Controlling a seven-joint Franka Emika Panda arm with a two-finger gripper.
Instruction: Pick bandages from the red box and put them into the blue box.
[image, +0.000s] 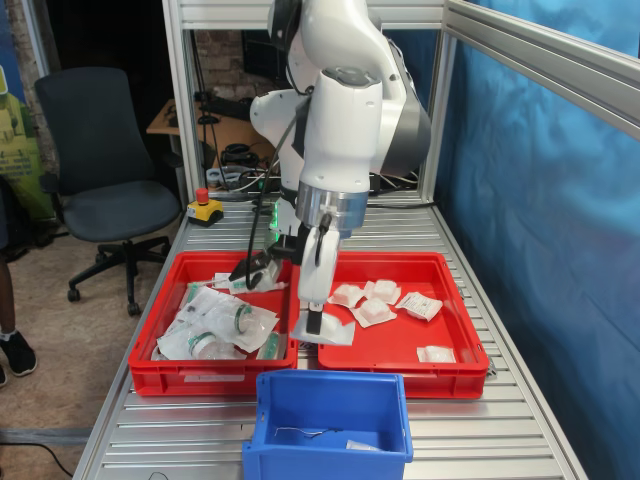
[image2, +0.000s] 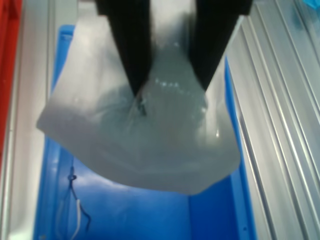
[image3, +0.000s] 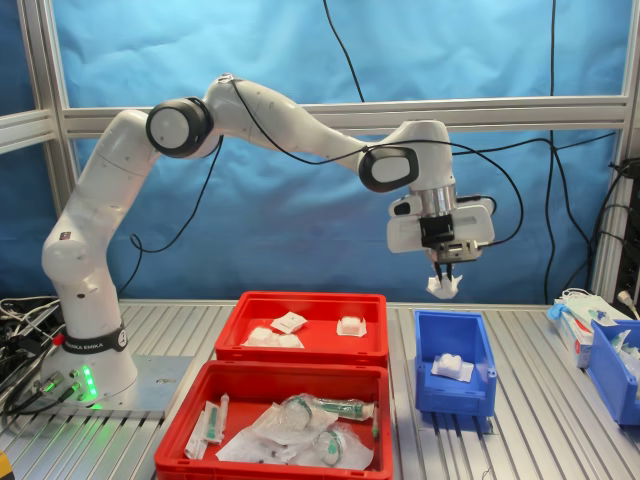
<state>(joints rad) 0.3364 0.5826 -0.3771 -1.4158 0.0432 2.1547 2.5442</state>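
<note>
- gripper (image3: 443, 266) closed down on one white bandage packet (image3: 443, 287); wrist view shows both black fingers (image2: 131, 47) pinching its middle, with the packet (image2: 145, 125) hanging below them
- in the second exterior view the held packet hangs in the air straight above the blue box (image3: 452, 345), well clear of its rim
- wrist view: blue box (image2: 210, 210) directly under the packet, and a thin string-like bit (image2: 75, 205) on its floor
- one more white packet in the box (image3: 452, 367) lies on the bottom, below the gripper
- red box (image3: 305, 345) with loose bandages (image3: 290, 322) sits beside the blue box, off to the gripper's side and lower; first exterior view shows several packets (image: 375, 300) spread over its floor
- twin red crate (image3: 270, 410) with clear green-marked packs (image3: 310, 425) next to the red box, farther from the gripper
- in the first exterior view the gripper (image: 314, 325) and its packet appear in front of the seam between the two red crates, blue box (image: 330, 420) nearest the camera
</note>
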